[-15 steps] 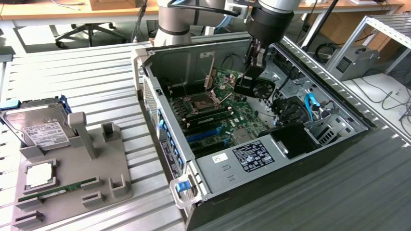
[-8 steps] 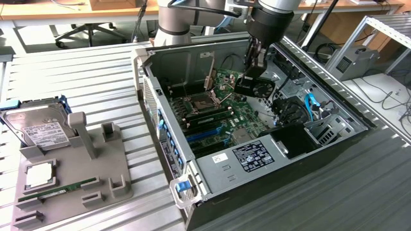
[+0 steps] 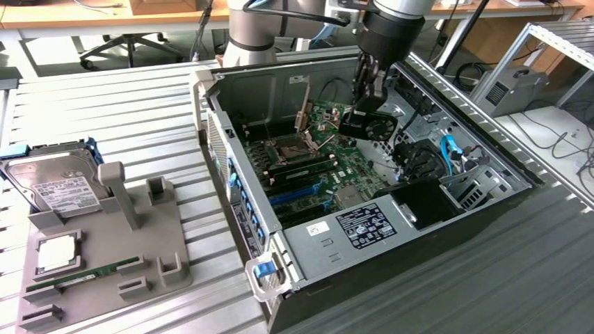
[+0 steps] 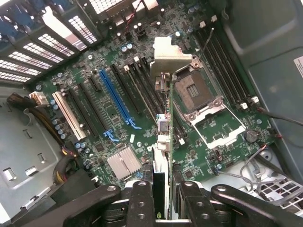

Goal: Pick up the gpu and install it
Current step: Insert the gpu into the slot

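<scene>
The gpu (image 3: 368, 128), a card with a black fan cooler, hangs inside the open computer case (image 3: 307, 229) above the green motherboard (image 3: 320, 163). My gripper (image 3: 365, 104) comes down from above and is shut on the card's upper edge. In the wrist view the gpu (image 4: 168, 59) is edge-on, its silver bracket farthest from the camera and its thin board running back between my fingers (image 4: 142, 198). My gripper (image 4: 163, 201) clamps it from both sides. The card hovers near the CPU socket, away from the blue slot (image 4: 116, 97), apart from the board.
A grey holder tray (image 3: 102, 278) lies at the exterior view's left with a hard drive (image 3: 55, 184), a RAM stick (image 3: 83, 275) and a processor (image 3: 58, 252). The open CPU socket (image 4: 194, 90), blue cables (image 3: 452, 149) and case walls surround the card.
</scene>
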Robot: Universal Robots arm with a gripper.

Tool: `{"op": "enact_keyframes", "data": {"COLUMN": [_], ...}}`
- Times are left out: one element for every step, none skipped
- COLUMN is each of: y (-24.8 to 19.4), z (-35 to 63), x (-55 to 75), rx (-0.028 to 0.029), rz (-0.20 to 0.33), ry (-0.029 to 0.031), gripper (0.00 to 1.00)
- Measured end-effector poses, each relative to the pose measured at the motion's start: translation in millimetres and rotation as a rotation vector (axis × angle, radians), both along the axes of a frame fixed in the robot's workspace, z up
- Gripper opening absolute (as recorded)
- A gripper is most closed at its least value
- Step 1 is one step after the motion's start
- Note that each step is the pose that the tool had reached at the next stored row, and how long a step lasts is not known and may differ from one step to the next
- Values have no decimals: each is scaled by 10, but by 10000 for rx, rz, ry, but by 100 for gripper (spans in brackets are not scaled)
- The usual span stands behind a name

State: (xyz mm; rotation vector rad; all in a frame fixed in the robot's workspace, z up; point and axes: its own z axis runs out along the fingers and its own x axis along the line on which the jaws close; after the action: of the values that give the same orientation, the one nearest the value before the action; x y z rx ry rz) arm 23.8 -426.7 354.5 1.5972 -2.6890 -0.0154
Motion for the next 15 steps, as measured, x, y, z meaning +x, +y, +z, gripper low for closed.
{"op": "enact_keyframes", "data": {"y": [0, 0, 0, 0, 0, 0, 1, 1, 1, 2, 2, 3, 3, 4, 4], "z": [0, 0, 0, 0, 0, 0, 0, 0, 0, 0, 0, 0, 0, 0, 0], "x": [0, 0, 0, 0, 0, 0, 0, 0, 0, 0, 0, 0, 0, 0, 0], "rx": [0, 0, 0, -1, -1, 0, 0, -1, 0, 0, 0, 0, 0, 0, 0], "rz": [45, 82, 130, 180, 223, 272, 317, 367, 477, 529, 569, 604, 640, 675, 712], "ry": [0, 0, 0, 0, 0, 0, 0, 0, -1, 0, 0, 0, 0, 0, 0], "gripper": [26, 26, 26, 26, 26, 26, 26, 26, 26, 26, 26, 26, 26, 26, 26]}}
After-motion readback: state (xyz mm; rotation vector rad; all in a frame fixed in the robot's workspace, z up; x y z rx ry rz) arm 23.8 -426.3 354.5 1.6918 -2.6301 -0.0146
